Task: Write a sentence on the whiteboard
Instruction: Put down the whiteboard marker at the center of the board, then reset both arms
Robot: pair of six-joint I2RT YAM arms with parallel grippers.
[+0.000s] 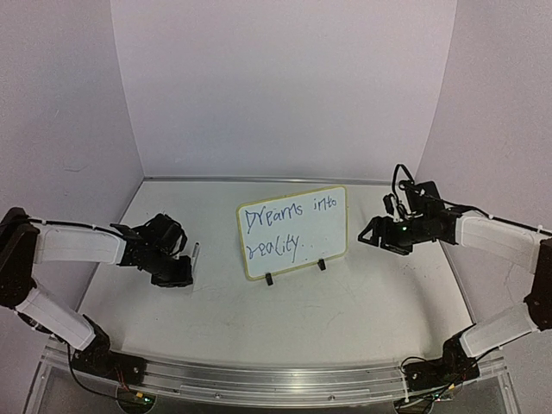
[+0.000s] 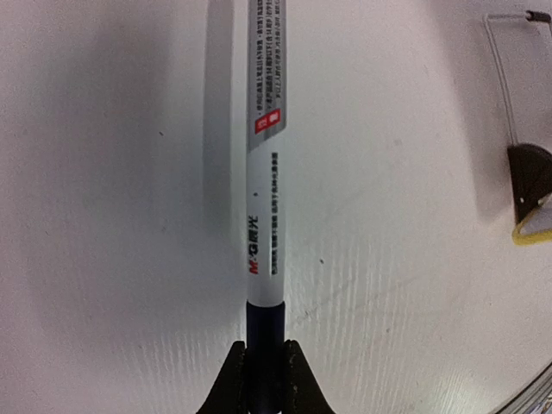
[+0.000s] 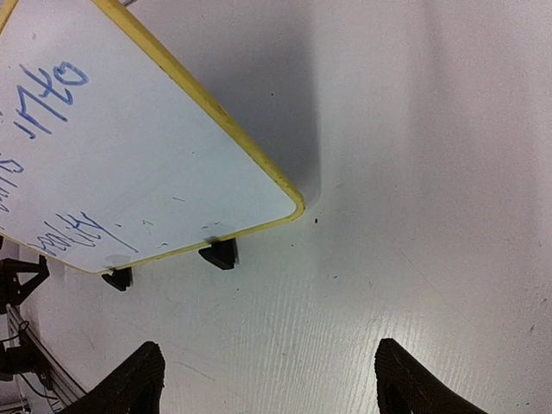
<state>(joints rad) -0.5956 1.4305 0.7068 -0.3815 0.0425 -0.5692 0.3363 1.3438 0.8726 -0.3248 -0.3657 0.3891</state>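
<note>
1. Left of the whiteboard (image 1: 326, 236), the left gripper (image 2: 263, 366) clamps a marker (image 2: 264, 172); tip cut off, only "M&G" legible.
2. On it, the sentence (image 1: 269, 217) reads "Dreams into reality."
3. Right of it, the right gripper (image 3: 267, 349) gapes wide, empty.

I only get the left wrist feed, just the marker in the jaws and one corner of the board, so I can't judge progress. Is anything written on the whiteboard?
Observer: Yes. The whiteboard carries the sentence "Dreams into reality." in blue script, on two lines.
Operator: Is the board standing or lying flat?
Observer: Standing, propped on two black clip feet, with its written face toward the arms.
Operator: Where is the right gripper?
Observer: The right gripper is off the board's right edge, not touching it. Its jaws are open and empty.
</note>
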